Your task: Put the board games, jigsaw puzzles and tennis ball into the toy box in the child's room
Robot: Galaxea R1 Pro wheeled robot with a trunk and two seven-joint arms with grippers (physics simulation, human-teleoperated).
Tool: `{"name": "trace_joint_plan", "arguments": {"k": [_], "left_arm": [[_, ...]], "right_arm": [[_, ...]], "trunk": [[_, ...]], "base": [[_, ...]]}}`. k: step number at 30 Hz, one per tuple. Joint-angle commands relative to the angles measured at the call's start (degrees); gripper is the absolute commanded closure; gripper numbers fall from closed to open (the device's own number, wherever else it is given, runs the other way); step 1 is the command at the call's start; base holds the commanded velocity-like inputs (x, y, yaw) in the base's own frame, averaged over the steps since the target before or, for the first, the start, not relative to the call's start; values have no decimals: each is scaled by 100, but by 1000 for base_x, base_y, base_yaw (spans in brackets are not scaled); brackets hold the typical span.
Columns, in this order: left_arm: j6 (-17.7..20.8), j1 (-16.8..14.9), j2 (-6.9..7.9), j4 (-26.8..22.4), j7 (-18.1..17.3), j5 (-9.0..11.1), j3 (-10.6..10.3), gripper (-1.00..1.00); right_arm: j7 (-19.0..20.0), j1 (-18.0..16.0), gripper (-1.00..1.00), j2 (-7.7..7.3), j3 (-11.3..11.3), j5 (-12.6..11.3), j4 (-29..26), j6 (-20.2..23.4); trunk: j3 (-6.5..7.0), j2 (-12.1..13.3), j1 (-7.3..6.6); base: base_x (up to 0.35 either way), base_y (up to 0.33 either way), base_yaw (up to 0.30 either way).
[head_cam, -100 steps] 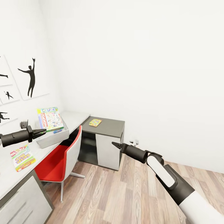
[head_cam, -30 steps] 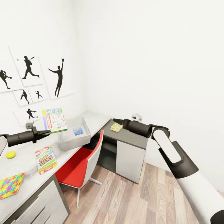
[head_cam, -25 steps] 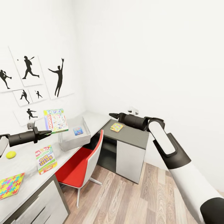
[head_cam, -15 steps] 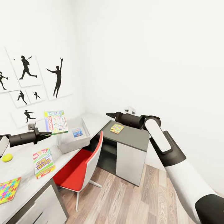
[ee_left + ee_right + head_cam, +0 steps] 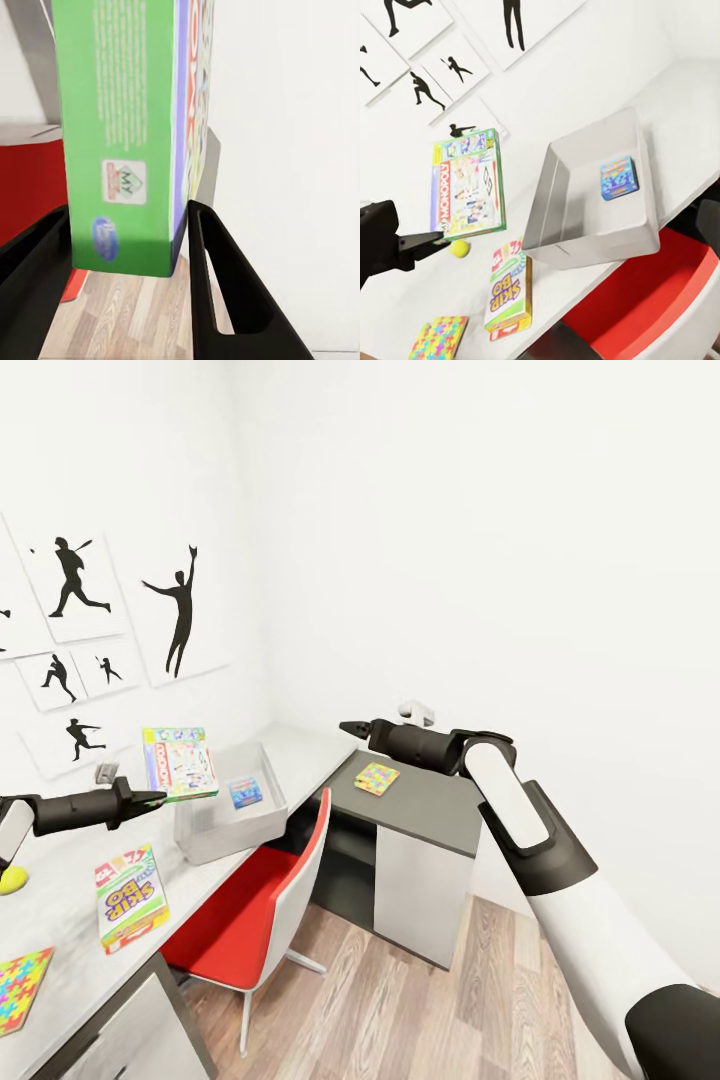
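From the head view, your left gripper (image 5: 150,798) is clamped on the Monopoly box (image 5: 180,762), holding it in the air above the table (image 5: 70,900), just beside the toy box (image 5: 222,822). A small blue box (image 5: 244,792) lies inside the toy box. On the table sit the Skip-Bo box (image 5: 130,883), 1 puzzle (image 5: 20,990) at the near edge and the ball (image 5: 10,879). The other puzzle (image 5: 376,778) lies on the dark cabinet (image 5: 420,815). Your right gripper (image 5: 348,728) hangs above that cabinet, over the puzzle and apart from it; you cannot tell from this view whether its fingers are apart or together. A red chair (image 5: 255,900) stands at the table.

Along the left wrist view, both fingers (image 5: 217,277) press the Monopoly box (image 5: 127,135) between them, 1 on each face.

Across the right wrist view, the toy box (image 5: 585,217) sits on the table with the blue box (image 5: 619,178) on its floor. The Monopoly box (image 5: 469,184) is pinched at its corner by the left gripper (image 5: 431,240), beside the toy box rim. The ball (image 5: 459,248), the Skip-Bo box (image 5: 508,291) and a puzzle (image 5: 439,337) lie on the table.
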Motion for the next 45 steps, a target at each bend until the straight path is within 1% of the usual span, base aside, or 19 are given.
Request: {"name": "trace_joint_plan", "arguments": {"k": [1, 6, 11, 16, 24, 27, 28, 37, 41, 45], "left_arm": [[15, -8, -15, 40, -11, -23, 19, 100], [6, -8, -61, 145, 157, -8, 36, 100], [0, -8, -90, 159, 201, -7, 43, 100], [-2, -8, -187, 162, 211, -12, 53, 100], [-4, -8, -214, 162, 212, -15, 62, 100], [-2, -8, -214, 163, 212, -14, 62, 100], [-5, -8, -213, 162, 212, -18, 62, 100], [-7, -8, -218, 164, 212, -21, 60, 100], [-6, -8, -220, 165, 212, -20, 55, 100], [-2, -8, -287, 170, 212, -27, 53, 100]], "right_arm": [[-57, -8, -100, -4, 10, -61, -8, 0], [-56, -8, -100, -3, 1, -62, -10, -2], [-56, -8, -100, -3, 7, -63, -11, -7], [-56, -8, -100, -3, 10, -63, -11, -15], [-56, -3, -100, -1, 10, -63, -46, -29], [-56, -1, -100, 30, 10, -63, -59, -5], [-56, 1, -100, 65, 10, -63, -63, -3], [-64, 0, -100, 82, 10, -54, -63, 6], [-64, -6, -100, 84, 10, -54, -63, 8], [-64, -7, -100, 85, 10, -54, -63, 14]], "trunk": [[-14, -14, 4], [-14, -14, 4], [-14, -14, 4], [-14, -14, 4], [-14, -14, 4], [-14, -14, 4], [-14, -14, 4], [-14, -14, 4], [-14, -14, 4], [-14, -14, 4]], "base": [[2, 0, 0], [0, 0, 0], [56, 0, 0], [255, 0, 0], [146, -5, 0], [166, 0, 0], [24, 0, 0], [6, 0, 0], [136, 0, 0], [165, 0, 8]]}}
